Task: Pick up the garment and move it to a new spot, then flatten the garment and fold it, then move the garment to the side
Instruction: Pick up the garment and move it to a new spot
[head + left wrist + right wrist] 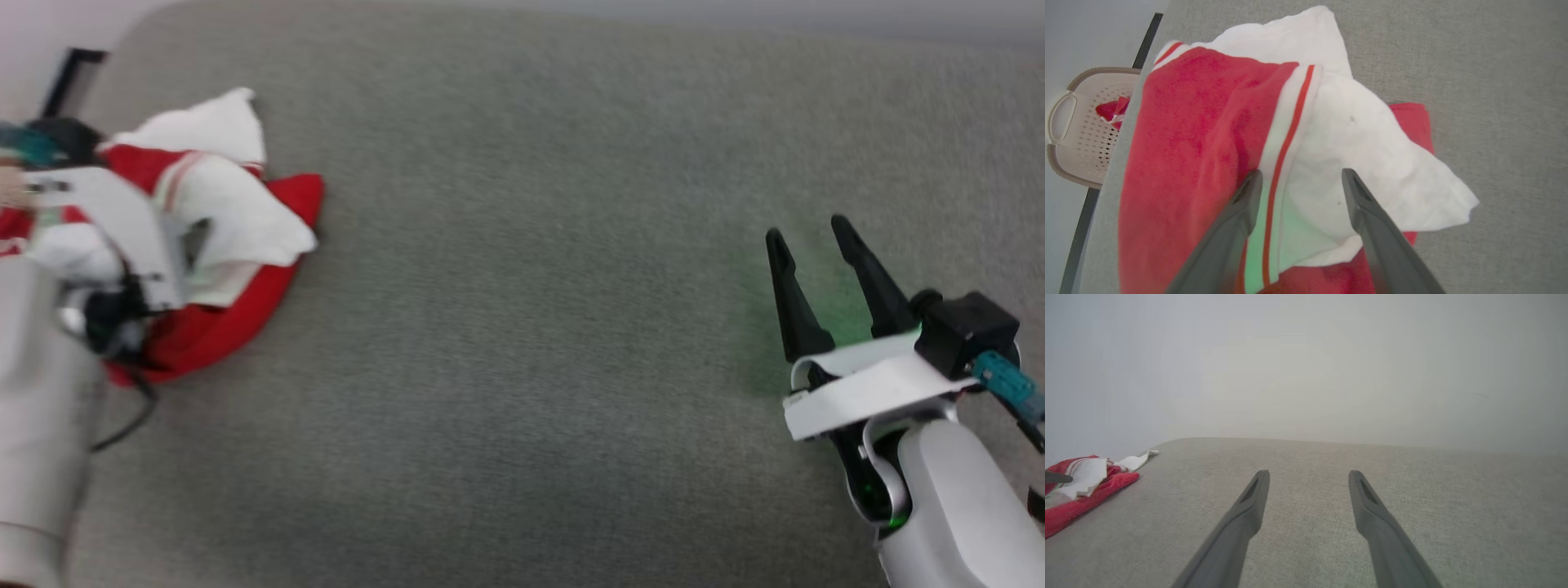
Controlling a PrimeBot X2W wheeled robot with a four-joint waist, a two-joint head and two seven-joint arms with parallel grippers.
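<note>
barely begun, by the look of it. garment (245,204) crumpled at left edge of table (531,327), not yet lifted, flattened or folded. left pincer (1300,174) wide above it, gripping nothing. right pincer (804,229) wide, empty, well apart over table's right side. all steps left.

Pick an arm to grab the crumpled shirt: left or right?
Left, probably. The left gripper, open, hangs right over the garment. The right gripper, also open, is over bare grey surface, well apart from it.
</note>
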